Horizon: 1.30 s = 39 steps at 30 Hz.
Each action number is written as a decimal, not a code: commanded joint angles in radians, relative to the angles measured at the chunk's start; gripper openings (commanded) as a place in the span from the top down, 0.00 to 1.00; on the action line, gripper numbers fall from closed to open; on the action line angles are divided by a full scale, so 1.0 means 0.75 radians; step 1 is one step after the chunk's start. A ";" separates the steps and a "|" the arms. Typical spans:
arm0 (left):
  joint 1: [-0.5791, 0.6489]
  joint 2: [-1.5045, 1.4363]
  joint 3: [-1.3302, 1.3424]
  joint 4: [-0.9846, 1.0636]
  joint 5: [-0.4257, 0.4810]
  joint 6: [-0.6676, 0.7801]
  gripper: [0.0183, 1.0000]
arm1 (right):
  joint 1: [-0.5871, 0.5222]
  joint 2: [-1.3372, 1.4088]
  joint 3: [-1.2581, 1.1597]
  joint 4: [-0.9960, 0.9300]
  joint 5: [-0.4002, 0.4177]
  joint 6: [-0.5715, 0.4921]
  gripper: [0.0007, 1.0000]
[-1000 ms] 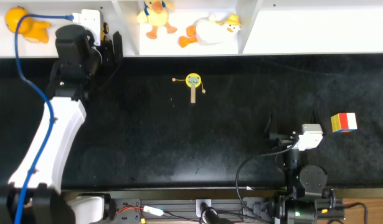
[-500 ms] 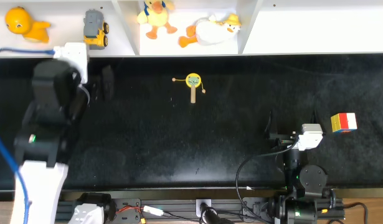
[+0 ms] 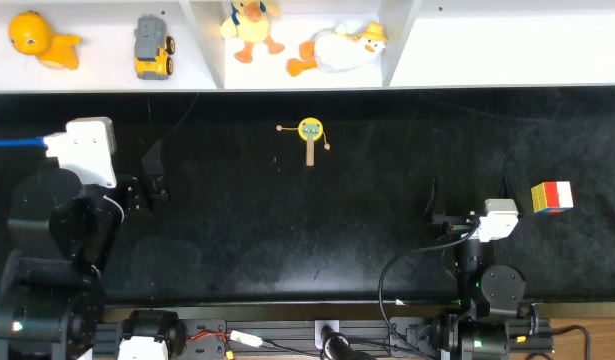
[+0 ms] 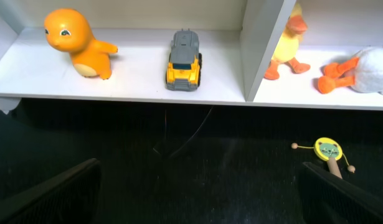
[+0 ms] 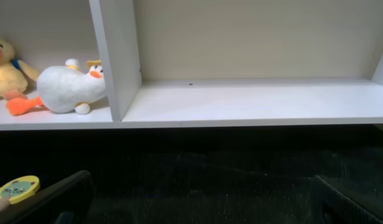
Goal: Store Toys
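- The left tool [image 3: 145,178] sits at the left of the top view, over the black tabletop [image 3: 287,240]. Its fingers are spread wide and hold nothing.
- And the right tool [image 5: 202,177]?
- It is at the lower right of the top view, released as well, with its fingers far apart and nothing between them.
- Where are the toys?
- Four are in the white shelf [image 3: 487,50] along the upper edge. The upper-left compartment holds an orange dinosaur-like figure and, just to its right, a grey-and-yellow toy truck [image 3: 152,47]. In the next compartment, at upper middle, a yellow plush duck [image 3: 252,25] and a white plush duck [image 3: 342,47] lie side by side.
- Is anything on the tabletop itself?
- Yes, two things. A small yellow rattle drum [image 3: 310,135] with a wooden handle lies just below the middle compartment, well apart from both tools. A coloured cube [image 3: 552,197] sits near the right edge, close to the right tool on its right side
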 commanded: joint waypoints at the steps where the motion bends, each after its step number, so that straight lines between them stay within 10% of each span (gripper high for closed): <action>1: -0.007 0.015 0.024 -0.027 0.017 -0.038 0.00 | 0.007 -0.012 -0.018 0.006 0.015 0.009 0.01; 17: 0.163 -0.165 -0.084 -0.209 0.032 -0.037 0.00 | 0.007 -0.012 -0.018 0.006 0.015 0.009 0.00; 39: 0.264 -0.953 -1.240 0.705 0.144 -0.245 0.00 | 0.007 -0.012 -0.018 0.006 0.015 0.009 0.01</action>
